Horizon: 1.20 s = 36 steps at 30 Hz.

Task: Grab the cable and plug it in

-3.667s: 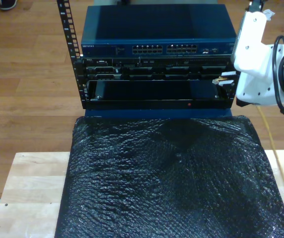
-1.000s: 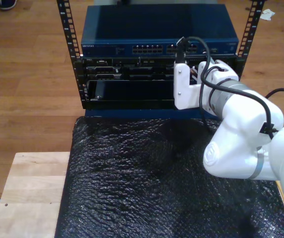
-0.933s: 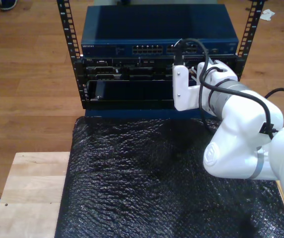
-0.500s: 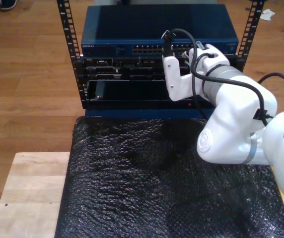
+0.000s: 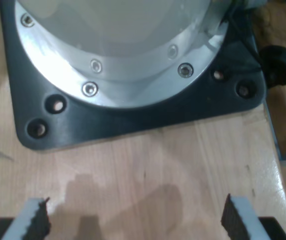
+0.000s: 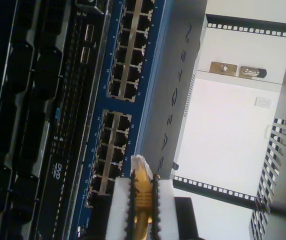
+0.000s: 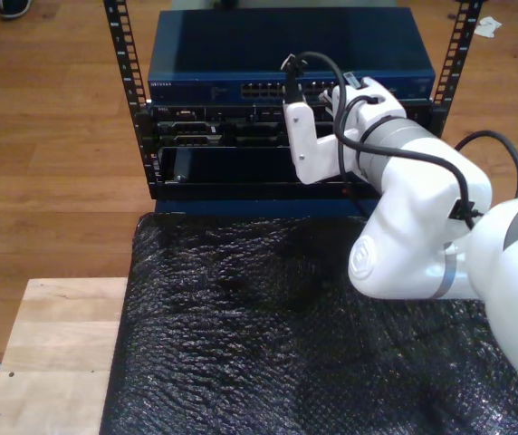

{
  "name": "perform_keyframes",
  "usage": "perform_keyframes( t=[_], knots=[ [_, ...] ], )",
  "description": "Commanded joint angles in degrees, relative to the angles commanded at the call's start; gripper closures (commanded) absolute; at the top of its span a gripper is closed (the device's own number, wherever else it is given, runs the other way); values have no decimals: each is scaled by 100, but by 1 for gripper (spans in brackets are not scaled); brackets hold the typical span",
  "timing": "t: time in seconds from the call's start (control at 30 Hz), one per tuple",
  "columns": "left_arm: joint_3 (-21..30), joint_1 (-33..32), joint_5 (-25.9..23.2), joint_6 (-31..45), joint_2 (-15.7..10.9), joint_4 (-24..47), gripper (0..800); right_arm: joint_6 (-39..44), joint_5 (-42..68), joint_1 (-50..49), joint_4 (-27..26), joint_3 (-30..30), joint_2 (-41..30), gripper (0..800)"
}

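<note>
The yellow-orange cable [image 6: 142, 200] is pinched between the white pads of my second gripper [image 6: 142, 192], which is shut on it. Its clear plug [image 6: 139, 167] sticks out past the fingertips and points at the lower block of ports [image 6: 112, 150] on the blue network switch [image 6: 158, 85], a short gap away. In the exterior view the second arm's wrist [image 7: 354, 136] hangs in front of the switch [image 7: 205, 86], right of centre. My first gripper [image 5: 135, 220] is open over bare wood, with nothing between its fingers [image 5: 33, 222].
The switch tops a black rack [image 7: 137, 109] with darker units below [image 7: 241, 136]. A black bubble-wrap mat [image 7: 241, 335] covers the wooden table [image 7: 51, 353]. In the first wrist view an arm's black base plate [image 5: 133, 115] stands bolted to the wood.
The second arm has swung in from the exterior view's right edge and keeps sliding toward that view's left along the switch front, rising slightly.
</note>
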Motion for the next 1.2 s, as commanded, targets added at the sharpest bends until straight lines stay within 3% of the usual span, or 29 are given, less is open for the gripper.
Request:
perform_keyframes(
  t=[0.8,1.03,1.2],
  knots=[
    [0,0,0,0,0,0,0,844,-1073,-62,18,-132,396,800],
    [0,0,0,0,0,0,0,862,-2312,-53,35,-211,1125,800],
    [0,0,0,0,9,0,0,993,-2576,-44,62,-457,1424,800]
  ],
)
